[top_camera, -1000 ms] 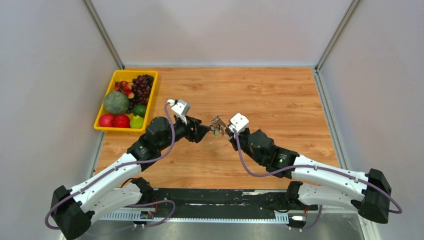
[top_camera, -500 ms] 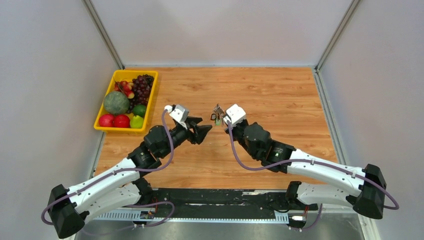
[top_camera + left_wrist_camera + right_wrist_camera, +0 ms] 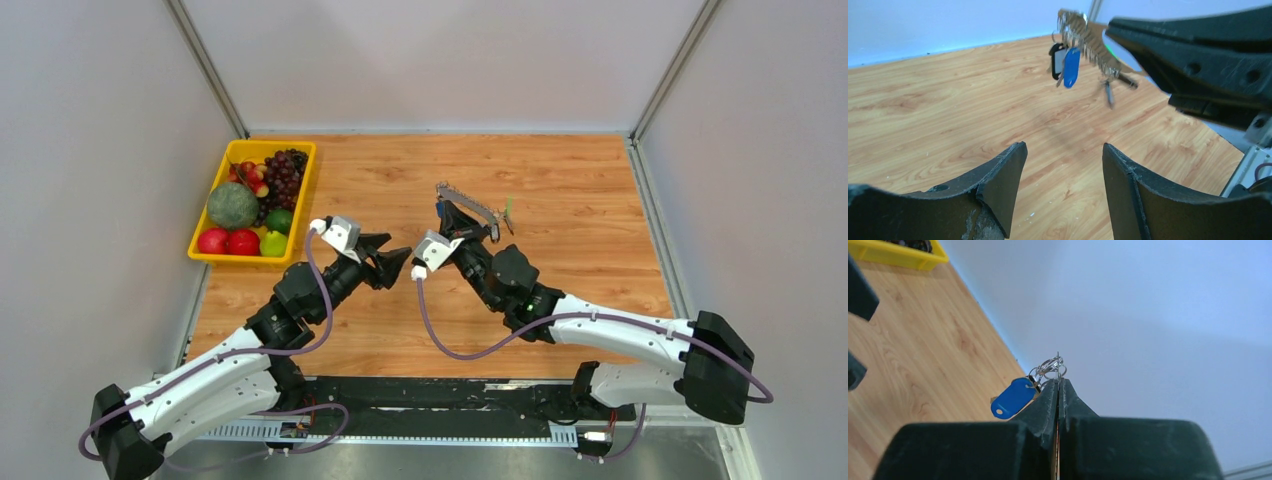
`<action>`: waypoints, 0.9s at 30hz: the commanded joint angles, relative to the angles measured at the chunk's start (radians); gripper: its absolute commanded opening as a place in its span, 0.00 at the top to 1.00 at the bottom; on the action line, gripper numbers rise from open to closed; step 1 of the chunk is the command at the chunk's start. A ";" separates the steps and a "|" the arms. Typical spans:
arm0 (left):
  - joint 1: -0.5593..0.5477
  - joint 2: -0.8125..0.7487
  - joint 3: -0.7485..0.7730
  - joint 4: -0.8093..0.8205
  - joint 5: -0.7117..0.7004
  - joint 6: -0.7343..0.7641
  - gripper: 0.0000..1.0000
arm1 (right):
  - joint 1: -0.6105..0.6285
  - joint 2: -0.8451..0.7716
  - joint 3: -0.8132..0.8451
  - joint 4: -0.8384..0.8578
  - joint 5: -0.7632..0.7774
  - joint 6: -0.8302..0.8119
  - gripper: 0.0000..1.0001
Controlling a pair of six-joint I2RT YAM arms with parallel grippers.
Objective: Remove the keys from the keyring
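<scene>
yellow tray [image 3: 303,178]: seen at the far-left corner of the table [image 3: 570,170], filled with fruit [image 3: 233,206].
left gripper [image 3: 1063,167]: spread wide, with nothing held between the fingers; aimed at the table's middle.
right gripper [image 3: 1058,386]: closed tight on the keyring [image 3: 472,206], which is held up off the wood over the middle of the table, toward the far edge.
keys [image 3: 1071,67]: blue and black heads are seen hanging from the ring; a green head shows at its right end.
</scene>
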 commanded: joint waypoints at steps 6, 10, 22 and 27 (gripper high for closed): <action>-0.004 -0.004 0.002 0.047 -0.046 0.029 0.32 | -0.019 -0.035 0.179 -0.059 -0.184 -0.052 1.00; -0.004 -0.007 0.008 0.048 -0.042 0.030 0.29 | -0.038 -0.071 0.220 -0.176 -0.280 0.035 1.00; -0.004 0.101 0.080 0.135 0.134 0.021 0.44 | -0.059 -0.130 0.201 -0.216 -0.344 0.083 1.00; -0.004 0.141 0.098 0.196 0.172 0.052 0.41 | -0.060 -0.141 0.182 -0.215 -0.362 0.089 1.00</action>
